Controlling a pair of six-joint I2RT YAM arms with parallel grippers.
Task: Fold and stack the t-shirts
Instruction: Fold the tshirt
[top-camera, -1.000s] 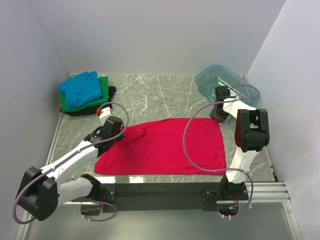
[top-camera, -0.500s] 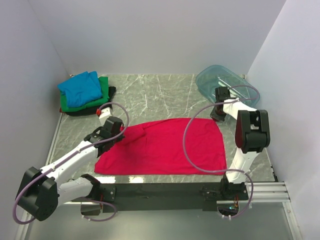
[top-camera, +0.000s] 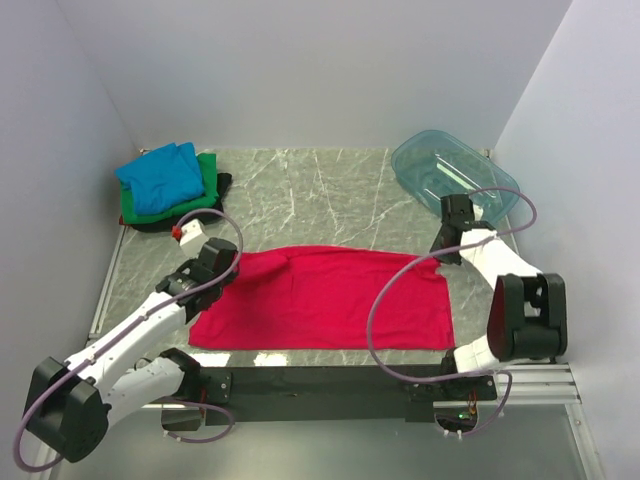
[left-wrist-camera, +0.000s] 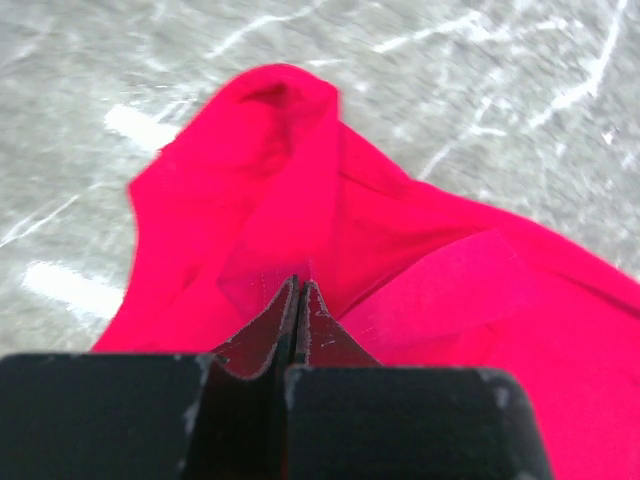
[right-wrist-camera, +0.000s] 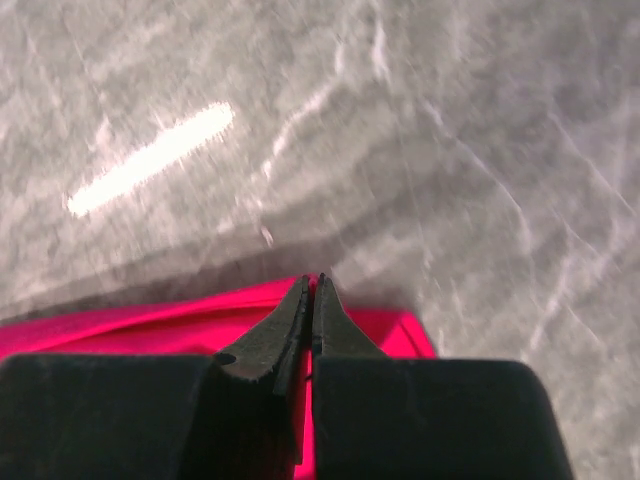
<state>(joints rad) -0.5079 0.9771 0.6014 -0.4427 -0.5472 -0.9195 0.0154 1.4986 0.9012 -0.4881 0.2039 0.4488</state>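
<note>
Two claws are closed tight: the left claw (left-wrist-camera: 297, 285) clamps a bunched far corner of the red shirt (top-camera: 330, 300), the right claw (right-wrist-camera: 312, 280) apparently the other. The shirt lies flat between both claws. Its far edge has come nearer since a second ago; the fold is beginning.

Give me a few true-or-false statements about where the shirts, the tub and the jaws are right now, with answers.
1. The blue tee lies on top of the other tees at the back left. True.
2. The red tee is inside the tub. False: it lies spread on the table, apart from the tub.
3. The left jaws and right jaws are each shut on a far corner of the red tee. True.
4. The green tee lies on the blue tee. False: it is under it.
5. The tub stands at the back left. False: it stands at the back right.
</note>
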